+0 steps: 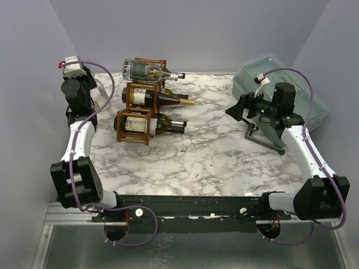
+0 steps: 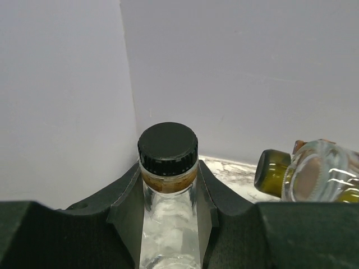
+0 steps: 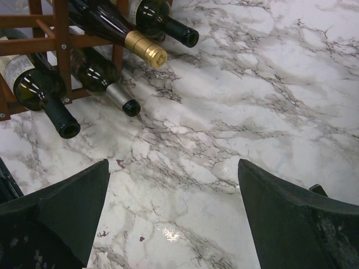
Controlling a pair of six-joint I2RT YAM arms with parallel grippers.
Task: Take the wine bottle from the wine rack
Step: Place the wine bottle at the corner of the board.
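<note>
The left gripper [image 2: 168, 208] is clamped on the neck of the clear glass, black-capped wine bottle [image 2: 168, 150], held left of the reddish-brown wooden wine rack [image 1: 150, 130]. The right gripper [image 3: 173, 168] hangs wide open.

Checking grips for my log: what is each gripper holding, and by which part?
Left gripper: clear bottle, by the neck under its black cap. Right gripper: nothing, open.

Clear black-capped bottle [image 2: 168, 235] left of reddish-brown rack [image 1: 133, 138]
</note>
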